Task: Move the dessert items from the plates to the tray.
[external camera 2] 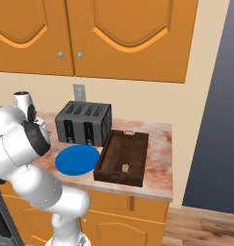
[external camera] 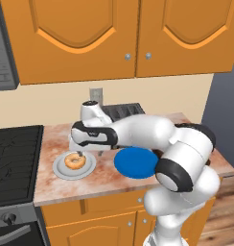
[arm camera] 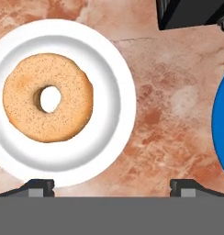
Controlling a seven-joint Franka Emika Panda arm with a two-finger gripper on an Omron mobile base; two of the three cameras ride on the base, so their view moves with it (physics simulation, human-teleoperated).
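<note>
An orange-tan ring donut (external camera: 75,162) (arm camera: 48,104) lies flat on the grey-white plate (external camera: 59,170) (arm camera: 111,82) at the counter's left. My gripper (external camera: 80,153) (arm camera: 112,188) hangs open just above that plate's edge, a little to the donut's side, with nothing between its fingers. The blue plate (external camera: 135,162) (external camera 2: 78,159) (arm camera: 222,124) lies bare in the middle of the counter. To its right stands the dark brown wooden tray (external camera 2: 133,144), with a small tan pastry piece (external camera 2: 123,167) near its front end.
A black-and-grey toaster (external camera 2: 84,123) (external camera: 122,111) (arm camera: 192,13) stands at the wall behind the plates. A black stove (external camera: 13,153) borders the counter on the left. Orange cabinets hang overhead. The counter ends just right of the tray.
</note>
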